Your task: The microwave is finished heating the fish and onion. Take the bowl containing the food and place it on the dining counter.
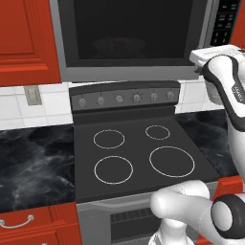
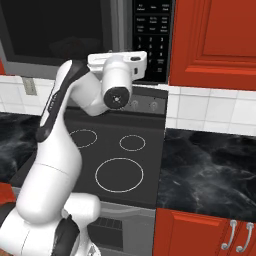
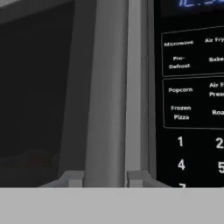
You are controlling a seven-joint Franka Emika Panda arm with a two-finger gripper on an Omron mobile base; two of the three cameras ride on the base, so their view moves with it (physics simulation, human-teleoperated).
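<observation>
The microwave [image 1: 129, 33] hangs above the stove with its dark glass door closed. In the hand view its long grey bar handle [image 3: 107, 87] runs upright between my two fingertips, and my gripper [image 3: 105, 178] is shut on it. The black keypad panel [image 3: 192, 100] lies just right of the handle. From the base views my hand [image 2: 117, 60] is pressed against the door's right edge. Behind the glass a dim round shape, likely the bowl [image 1: 119, 45], shows faintly. I cannot make out the fish or the onion. The dining counter is out of view.
A black stove [image 1: 139, 153] with ring burners stands right under the microwave. Glossy black counters [image 2: 210, 170] flank it on both sides. Red cabinets [image 2: 215, 40] hang beside the microwave, and red drawers [image 1: 28, 222] run below the counters.
</observation>
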